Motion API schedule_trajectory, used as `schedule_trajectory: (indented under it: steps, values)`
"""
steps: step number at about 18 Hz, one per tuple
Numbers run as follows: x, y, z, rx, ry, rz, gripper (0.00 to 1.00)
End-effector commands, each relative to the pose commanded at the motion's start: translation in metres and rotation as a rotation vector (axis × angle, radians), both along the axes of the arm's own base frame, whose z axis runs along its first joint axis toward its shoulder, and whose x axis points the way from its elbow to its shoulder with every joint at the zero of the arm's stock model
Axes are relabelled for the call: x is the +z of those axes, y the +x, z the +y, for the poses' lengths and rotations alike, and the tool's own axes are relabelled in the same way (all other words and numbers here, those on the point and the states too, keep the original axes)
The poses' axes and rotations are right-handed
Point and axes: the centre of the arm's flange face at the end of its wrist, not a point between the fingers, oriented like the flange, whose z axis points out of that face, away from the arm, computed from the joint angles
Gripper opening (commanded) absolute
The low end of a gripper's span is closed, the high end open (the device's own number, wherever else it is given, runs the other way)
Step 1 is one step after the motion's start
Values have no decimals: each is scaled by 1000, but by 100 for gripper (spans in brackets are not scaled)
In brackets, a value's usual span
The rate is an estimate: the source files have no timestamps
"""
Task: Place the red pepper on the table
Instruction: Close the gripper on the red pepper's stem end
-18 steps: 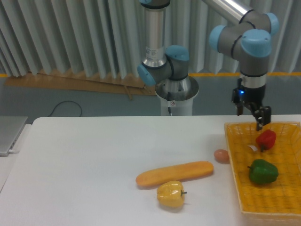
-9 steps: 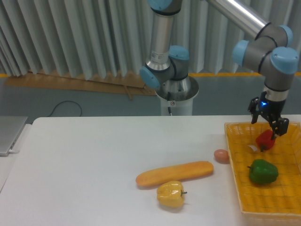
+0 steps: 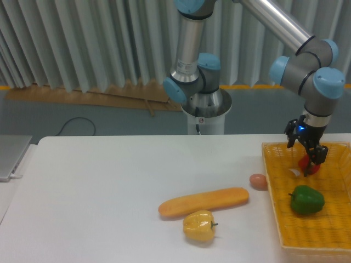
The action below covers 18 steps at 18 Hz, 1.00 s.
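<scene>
Since the earlier frame I have dropped my gripper [image 3: 309,160] towards the pepper [image 3: 307,164] in the basket [image 3: 285,230]; the fingers have not closed. I judge this the approach step; still to do: clamp, lift, carry to the table [image 3: 109,186].

the gripper [image 3: 309,159] has been carried rightward and lowered over the last second, from above the yellow basket's [image 3: 285,230] back rim down to above the red pepper [image 3: 310,166]. the pepper, fully seen before, is now largely covered by the fingers (contact cannot be judged). the wrist has been swung closer to the basket.
</scene>
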Motion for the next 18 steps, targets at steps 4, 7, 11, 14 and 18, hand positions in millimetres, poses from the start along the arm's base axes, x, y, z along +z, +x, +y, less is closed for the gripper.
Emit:
schedule_trajectory:
  steps: [4, 7, 11, 14, 18]
  values:
    - [2, -10, -14, 27, -1, 5, 100]
    - [3, -20, -15, 35, 0, 16, 100]
    - [-1, -30, -21, 54, -1, 16, 100]
    - [-4, -34, -18, 49, 2, 20, 100]
    - [-12, -37, -14, 46, 3, 9, 100]
